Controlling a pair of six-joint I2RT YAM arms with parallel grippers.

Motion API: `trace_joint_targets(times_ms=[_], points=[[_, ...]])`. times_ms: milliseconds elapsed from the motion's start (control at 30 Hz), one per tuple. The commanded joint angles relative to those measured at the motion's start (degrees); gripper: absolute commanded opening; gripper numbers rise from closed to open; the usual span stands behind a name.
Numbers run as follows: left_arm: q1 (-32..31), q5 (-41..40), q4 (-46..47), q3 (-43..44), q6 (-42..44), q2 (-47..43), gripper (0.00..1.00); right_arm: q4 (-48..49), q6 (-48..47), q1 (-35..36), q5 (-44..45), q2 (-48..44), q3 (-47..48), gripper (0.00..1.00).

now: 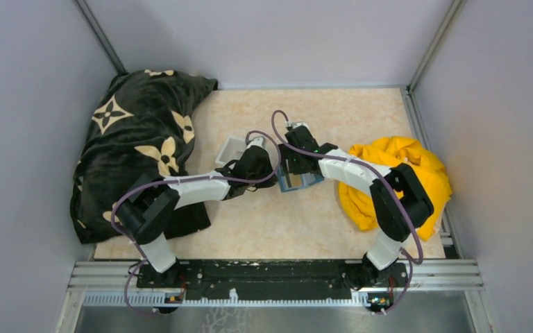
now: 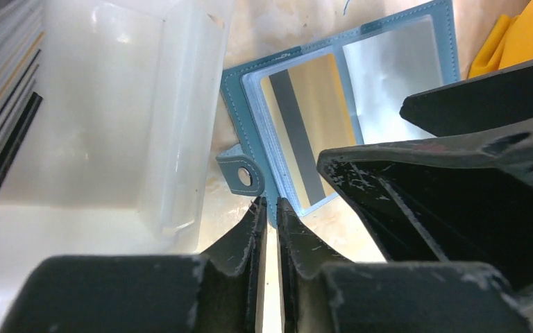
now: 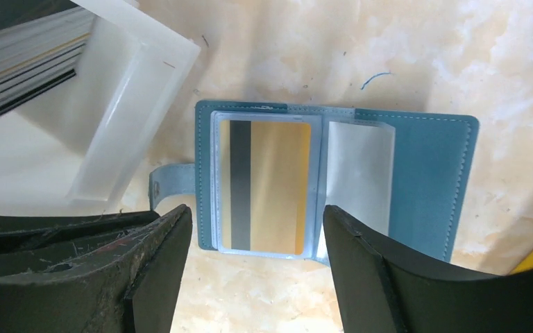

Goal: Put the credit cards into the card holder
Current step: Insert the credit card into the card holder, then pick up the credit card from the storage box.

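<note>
Right fingers [image 3: 159,277] spread above card holder [image 3: 430,173] — left fingers [image 2: 250,257] nearly together at its edge, grip unclear

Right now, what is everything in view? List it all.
wallet: one, teal, open at table centre
card: one, yellow-tan with grey stripe, in the wallet's clear sleeve
card stack: several, uncounted, grey and dark edges, in tray
tray: one, clear-white, left of wallet
blanket: one, black with tan flowers, far left
cloth: one, yellow, right
table: one, beige marbled
left claw: one, black, nearly shut, by wallet's snap tab
right claw: one, black, open, above wallet
</note>
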Motion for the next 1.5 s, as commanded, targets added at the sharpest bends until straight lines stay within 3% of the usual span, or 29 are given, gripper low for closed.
trace_joint_targets(times_ms=[0,133,300,433,567,767,833,1000,1133,1200,1267,1467], points=[[-0.24,-2.64,-1.73,0.56,1.31,-3.59,0.16,3.35,-0.61,-0.45,-0.46,-5.32,-0.47,0.7],[-0.24,-4.2,-1.73,0.1,2.92,-6.8,0.16,9.68,-1.49,-0.65,0.32,-9.9,-3.55,0.66],[-0.18,-5.91,-0.39,-1.0,6.08,-13.21,0.21,26.21,-0.42,-2.49,-0.35,-17.93,-11.3,0.62],[-0.15,-7.32,3.62,-3.3,9.46,-18.92,0.34,40.68,1.78,-4.24,-1.98,-21.2,-16.31,0.71],[0.15,-7.63,7.35,-5.58,11.78,-23.76,0.57,51.39,4.15,-5.79,-5.7,-20.48,-17.66,0.93],[1.93,-6.32,14.41,-9.96,10.72,-28.97,0.99,58.34,4.36,-7.01,-14.1,-15.46,-13.11,0.98],[4.02,-4.98,18.33,-12.5,7.11,-30.35,1.0,62.0,5.2,-7.37,-17.17,-13.82,-12.57,0.99],[13.73,13.31,39.81,-23.28,-4.18,-31.15,1.0,77.27,12.25,-10.47,-32.42,-7.4,-11.27,0.99],[17.78,20.94,50.41,-27.32,-5.89,-29.77,1.0,86.84,19.14,-12.93,-36.67,-2.88,-9.8,0.88],[19.38,24.53,47.37,-25.23,-5.68,-28.36,1.0,82.27,19.6,-13.2,-37.31,-0.61,-6.95,0.8],[19.62,26.18,42.46,-22.25,-2.42,-27.49,0.97,78.28,19.51,-13.16,-40.39,1.24,-3.56,0.81],[19.26,14.31,26.84,-19.15,2.81,-31.16,0.96,57.55,6.32,-10.74,-35.88,2.51,3.51,0.86]])
